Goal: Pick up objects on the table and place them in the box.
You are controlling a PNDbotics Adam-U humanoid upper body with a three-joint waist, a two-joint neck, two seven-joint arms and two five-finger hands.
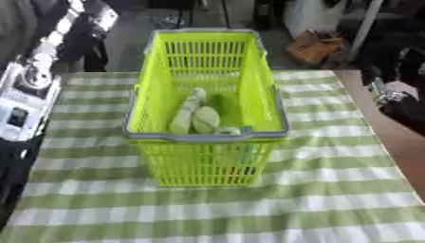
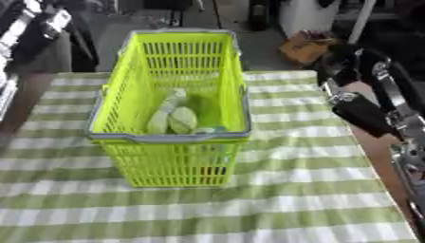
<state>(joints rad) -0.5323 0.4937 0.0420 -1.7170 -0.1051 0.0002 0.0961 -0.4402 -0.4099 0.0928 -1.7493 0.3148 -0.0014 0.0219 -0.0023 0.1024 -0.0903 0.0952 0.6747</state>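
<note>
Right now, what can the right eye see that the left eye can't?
The right eye view shows more of the robot's right arm, black with silver joints, over the table's right edge; its robot hand is not clearly seen. The left eye view shows more of the white equipment along the left side. Both show the green basket on the checked cloth, with pale green items inside.

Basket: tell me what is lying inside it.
Inside the basket lie pale green items, one long and one rounder, near the front. The front wall covers what lies lowest, so more may sit there unseen.
</note>
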